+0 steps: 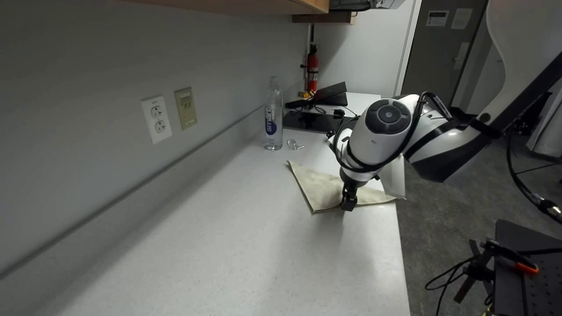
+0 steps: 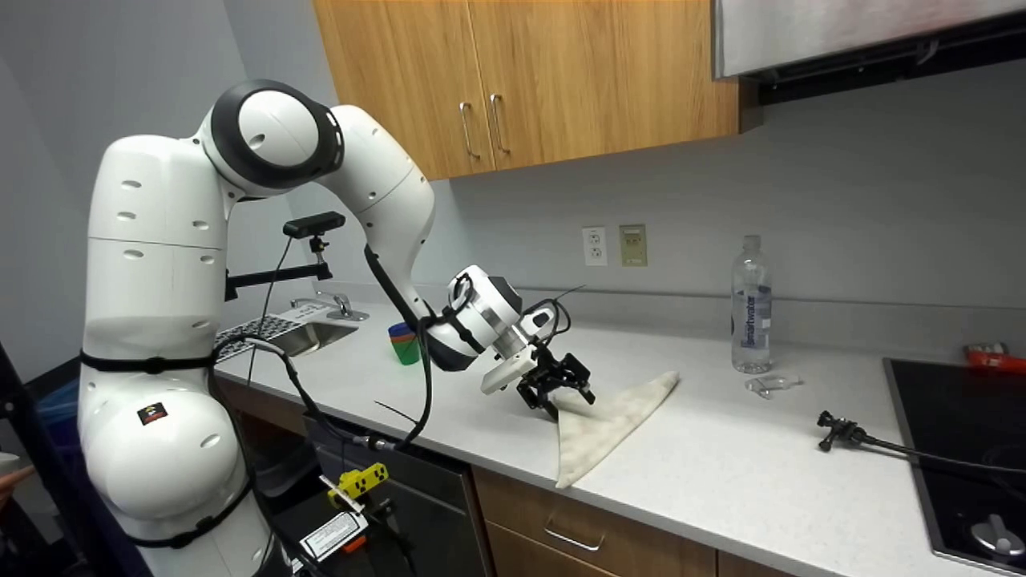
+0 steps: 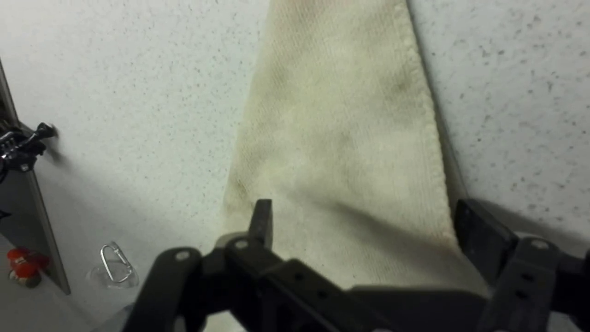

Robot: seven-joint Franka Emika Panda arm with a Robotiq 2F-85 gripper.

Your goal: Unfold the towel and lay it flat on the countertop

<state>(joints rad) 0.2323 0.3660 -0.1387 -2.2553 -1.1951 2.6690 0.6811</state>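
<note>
Can see stacked cups (image 2: 406, 343) only in an exterior view, left of centre. Can find there the folded towel (image 2: 601, 433) on the tabletop (image 2: 721, 449), below centre. In wrist view, can see the claw (image 3: 366, 219) spread wide at towel's hem; cannot tell if touching.

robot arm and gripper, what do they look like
The arm is mostly white with black parts, smooth and rounded, with a dark round button pad and a small dark label. A black cable runs along it; black straps circle it. The gripper is black, with two blocky fingers.
</note>
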